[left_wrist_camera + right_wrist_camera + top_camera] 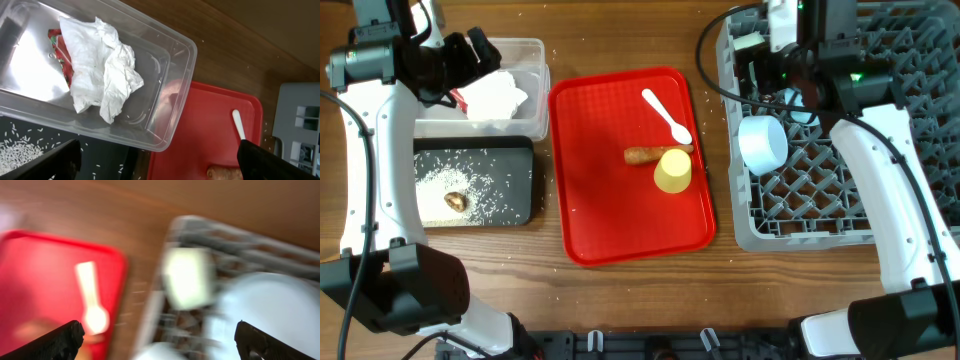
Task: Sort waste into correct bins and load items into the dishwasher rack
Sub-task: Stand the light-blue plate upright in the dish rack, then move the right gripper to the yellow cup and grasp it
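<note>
The clear tub (535,95) holds the crumpled white napkin (498,95) and the red-and-white wrapper (59,50). My left gripper (470,55) hovers open and empty over the tub; the napkin also shows in the left wrist view (102,70). The black tray (520,185) holds rice grains (485,185) and a brown lump (456,200). On the red tray (620,225) lie the white spoon (667,115), the carrot (642,155) and the yellow cup (673,171). My right gripper (775,75) is open and empty over the grey rack (820,215), near a pale bowl (763,142).
The right wrist view is motion-blurred; it shows the spoon (91,297), the rack's edge (240,255) and a pale blue dish (270,305). Black cables run by the rack's left side. Bare wooden table lies in front of the trays.
</note>
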You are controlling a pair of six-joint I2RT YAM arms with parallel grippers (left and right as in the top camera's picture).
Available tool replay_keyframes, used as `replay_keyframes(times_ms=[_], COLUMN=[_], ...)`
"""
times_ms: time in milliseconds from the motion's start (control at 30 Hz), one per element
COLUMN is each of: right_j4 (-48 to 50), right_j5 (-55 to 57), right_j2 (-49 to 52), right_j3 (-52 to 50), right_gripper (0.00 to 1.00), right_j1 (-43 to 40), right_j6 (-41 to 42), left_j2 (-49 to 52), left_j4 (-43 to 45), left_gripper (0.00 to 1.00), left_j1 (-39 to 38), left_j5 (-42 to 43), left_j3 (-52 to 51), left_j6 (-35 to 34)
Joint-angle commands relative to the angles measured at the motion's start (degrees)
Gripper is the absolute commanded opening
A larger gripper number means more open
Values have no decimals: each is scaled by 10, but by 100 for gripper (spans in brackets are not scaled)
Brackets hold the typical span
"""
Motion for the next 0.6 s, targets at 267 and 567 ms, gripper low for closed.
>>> replay_keyframes(times_ms=[267,567], right_j4=[4,-20], right_j5=[-283,-212], right_j2=[32,-3], right_j3=[5,5], right_gripper=[94,88], right_j1=[7,-64], right_j6=[19,97], left_j2=[21,110], left_j4=[4,34], left_gripper=[100,100], left_j1=[-89,-344], left_j5=[80,-41], left_j3=[-13,-13], left_j6=[26,103])
